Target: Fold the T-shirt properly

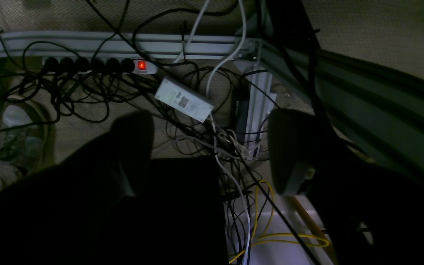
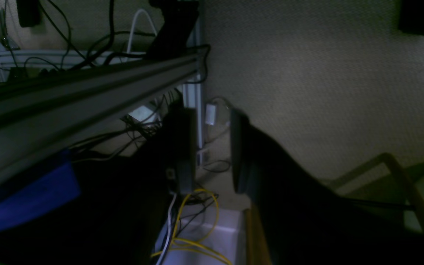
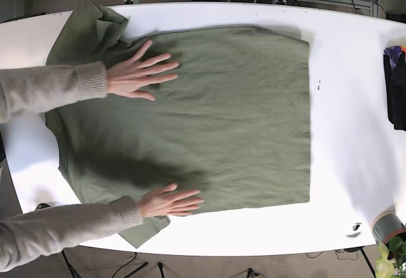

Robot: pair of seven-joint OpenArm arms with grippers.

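The left (image 1: 208, 147) tool gapes, the right (image 2: 212, 147) is mostly shut, over floor cables — human hands (two) flatten the T-shirt (image 3: 216, 119).

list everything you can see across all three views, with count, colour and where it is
T-shirt: one, olive green, spread flat on the table, hem toward the base view's right
table: one, white, filling the base view
dark folded items: a stack, black with a bit of colour, at the table's right edge
power strip: one, white, red switch lit, on the floor by the frame rail
power adapter: one, white, on the floor among black cables
yellow cable: one, looped, low in the left wrist view
person's hands: two, pressed flat on the shirt, grey sleeves
left gripper: one, dark, open, over the floor
right gripper: one, dark, mostly shut, over the floor
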